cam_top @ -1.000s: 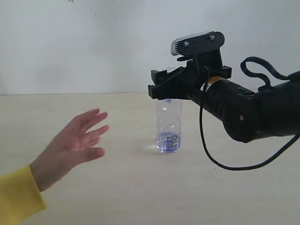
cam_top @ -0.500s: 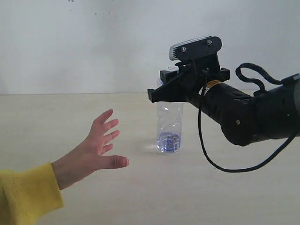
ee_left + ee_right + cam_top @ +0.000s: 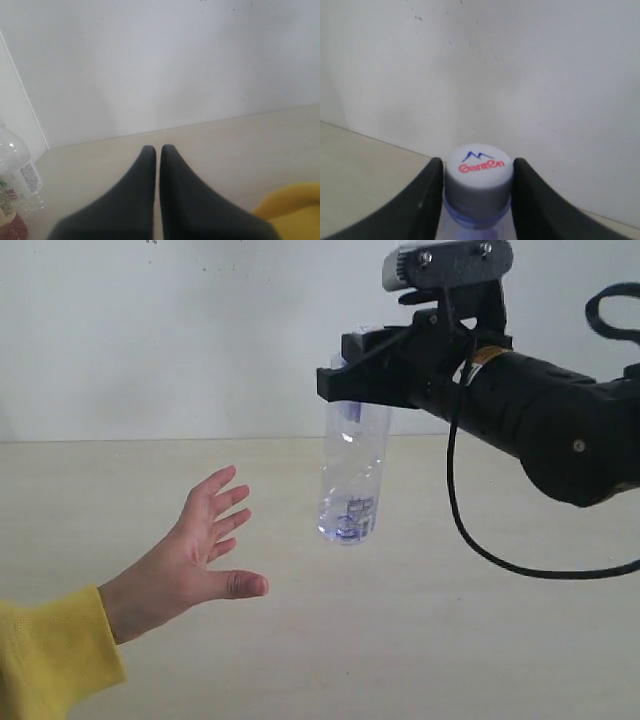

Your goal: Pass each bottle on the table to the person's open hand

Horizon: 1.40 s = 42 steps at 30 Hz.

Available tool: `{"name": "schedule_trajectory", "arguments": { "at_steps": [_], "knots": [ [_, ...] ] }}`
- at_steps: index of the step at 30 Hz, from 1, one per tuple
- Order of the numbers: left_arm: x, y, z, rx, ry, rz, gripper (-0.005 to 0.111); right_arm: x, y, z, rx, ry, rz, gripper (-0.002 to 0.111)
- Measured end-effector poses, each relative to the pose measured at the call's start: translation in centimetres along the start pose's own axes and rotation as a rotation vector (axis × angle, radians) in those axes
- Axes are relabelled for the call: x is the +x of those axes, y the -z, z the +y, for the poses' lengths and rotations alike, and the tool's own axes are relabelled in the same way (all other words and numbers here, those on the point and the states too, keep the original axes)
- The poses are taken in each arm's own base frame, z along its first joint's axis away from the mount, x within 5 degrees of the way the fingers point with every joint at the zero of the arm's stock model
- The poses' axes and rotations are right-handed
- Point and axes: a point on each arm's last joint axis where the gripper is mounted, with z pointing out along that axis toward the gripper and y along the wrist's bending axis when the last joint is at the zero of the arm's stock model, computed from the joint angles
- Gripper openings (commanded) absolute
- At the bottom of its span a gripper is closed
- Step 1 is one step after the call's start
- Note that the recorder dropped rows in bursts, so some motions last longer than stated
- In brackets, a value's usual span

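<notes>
Exterior view: the right gripper point(image 3: 345, 380) is clamped on the neck of the tall bluish-clear bottle point(image 3: 350, 480), which hangs clear of the table point(image 3: 450, 640), long axis near vertical. The person's open hand point(image 3: 195, 550) lies at eight o'clock from the bottle, so the carry likely goes that way. The left gripper point(image 3: 158, 150) is closed on nothing.

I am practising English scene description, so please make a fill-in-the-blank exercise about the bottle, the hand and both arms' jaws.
1. The right jaws grip the tall bottle just below its ____ cap.
2. The bottle hangs ____ the table, not touching it.
3. The person's hand is held ____, with nothing in it.
4. The left jaws are shut and hold ____.
Missing words: white; above; open; nothing.
</notes>
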Motion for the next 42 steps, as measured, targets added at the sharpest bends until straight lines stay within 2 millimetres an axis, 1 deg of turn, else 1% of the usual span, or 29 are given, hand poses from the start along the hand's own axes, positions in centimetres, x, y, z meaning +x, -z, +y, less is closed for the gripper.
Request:
{"name": "schedule_trajectory", "arguments": {
  "at_steps": [2, 3, 5, 7, 9, 13, 15, 16, 18, 19, 20, 21, 24, 26, 28, 29, 30, 31, 32, 33, 34, 35, 36, 37, 38, 39, 40, 41, 42],
  "knots": [
    [0.0, 0.0, 0.0, 0.0, 0.0, 0.0, 0.004, -1.5, 1.1, 2.0, -0.076, 0.004, -0.037, 0.0],
    [0.0, 0.0, 0.0, 0.0, 0.0, 0.0, 0.004, -1.8, 1.5, 3.6, -0.13, 0.009, -0.045, 0.0],
    [0.0, 0.0, 0.0, 0.0, 0.0, 0.0, 0.004, -1.8, 2.1, 6.2, -0.213, 0.008, -0.043, 0.0],
    [0.0, 0.0, 0.0, 0.0, 0.0, 0.0, 0.004, -1.8, 2.6, 8.0, -0.269, 0.007, -0.047, 0.0],
    [0.0, 0.0, 0.0, 0.0, 0.0, 0.0, 0.004, -1.8, 3.0, 9.3, -0.308, -0.008, -0.052, 0.0],
    [0.0, 0.0, 0.0, 0.0, 0.0, 0.0, 0.004, -1.8, 3.4, 10.5, -0.346, -0.034, -0.054, 0.002],
    [0.0, 0.0, 0.0, 0.0, 0.0, 0.0, 0.004, -1.8, 3.6, 10.8, -0.357, -0.038, -0.053, 0.015],
    [0.0, 0.0, 0.0, 0.0, 0.0, 0.0, 0.004, -1.8, 3.6, 10.9, -0.36, -0.038, -0.053, 0.027],
    [0.0, 0.0, 0.0, 0.0, 0.0, 0.0, 0.004, -1.8, 3.6, 10.9, -0.361, -0.038, -0.053, 0.059],
    [0.0, 0.0, 0.0, 0.0, 0.0, 0.0, 0.004, -1.8, 3.6, 10.9, -0.361, -0.041, -0.052, 0.08],
    [0.0, 0.0, 0.0, 0.0, 0.0, 0.0, 0.004, -1.8, 3.6, 11.0, -0.363, -0.049, -0.051, 0.088],
    [0.0, 0.0, 0.0, 0.0, 0.0, 0.0, 0.004, -1.8, 3.6, 10.9, -0.36, -0.053, -0.05, 0.09],
    [0.0, 0.0, 0.0, 0.0, 0.0, 0.0, 0.004, -1.9, 3.5, 10.8, -0.335, -0.08, -0.047, 0.081],
    [0.0, 0.0, 0.0, 0.0, 0.0, 0.0, 0.004, -2.2, 3.7, 10.4, -0.304, -0.071, -0.055, 0.078],
    [0.0, 0.0, 0.0, 0.0, 0.0, 0.0, 0.004, -3.3, 4.4, 9.9, -0.272, -0.029, -0.086, 0.078],
    [0.0, 0.0, 0.0, 0.0, 0.0, 0.0, 0.004, -4.7, 5.3, 9.4, -0.257, -0.007, -0.119, 0.078],
    [0.0, 0.0, 0.0, 0.0, 0.0, 0.0, 0.004, -5.5, 6.0, 9.1, -0.247, 0.006, -0.134, 0.074],
    [0.0, 0.0, 0.0, 0.0, 0.0, 0.0, 0.004, -6.9, 7.2, 7.9, -0.214, 0.023, -0.141, 0.067],
    [0.0, 0.0, 0.0, 0.0, 0.0, 0.0, 0.004, -7.6, 7.8, 7.2, -0.19, 0.037, -0.144, 0.045],
    [0.0, 0.0, 0.0, 0.0, 0.0, 0.0, 0.004, -8.8, 9.1, 5.5, -0.138, 0.071, -0.152, 0.018],
    [0.0, 0.0, 0.0, 0.0, 0.0, 0.0, 0.004, -9.6, 10.4, 3.9, -0.084, 0.073, -0.166, 0.002],
    [0.0, 0.0, 0.0, 0.0, 0.0, 0.0, 0.004, -9.9, 11.2, 3.1, -0.058, 0.075, -0.174, 0.002],
    [0.0, 0.0, 0.0, 0.0, 0.0, 0.0, 0.004, -10.3, 12.8, 1.9, -0.022, 0.069, -0.194, 0.001],
    [0.0, 0.0, 0.0, 0.0, 0.0, 0.0, 0.004, -10.3, 13.6, 1.5, -0.011, 0.069, -0.204, 0.001],
    [0.0, 0.0, 0.0, 0.0, 0.0, 0.0, 0.004, -10.3, 15.1, 0.9, 0.001, 0.07, -0.223, 0.001],
    [0.0, 0.0, 0.0, 0.0, 0.0, 0.0, 0.004, -10.5, 16.0, 0.7, 0.004, 0.066, -0.24, 0.001],
    [0.0, 0.0, 0.0, 0.0, 0.0, 0.0, 0.004, -10.9, 17.5, 0.3, 0.002, 0.051, -0.274, 0.001],
    [0.0, 0.0, 0.0, 0.0, 0.0, 0.0, 0.004, -11.2, 18.3, 0.2, 0.002, 0.046, -0.295, 0.001],
    [0.0, 0.0, 0.0, 0.0, 0.0, 0.0, 0.004, -11.8, 19.7, -0.1, 0.002, 0.033, -0.34, 0.001]
  ]
}}
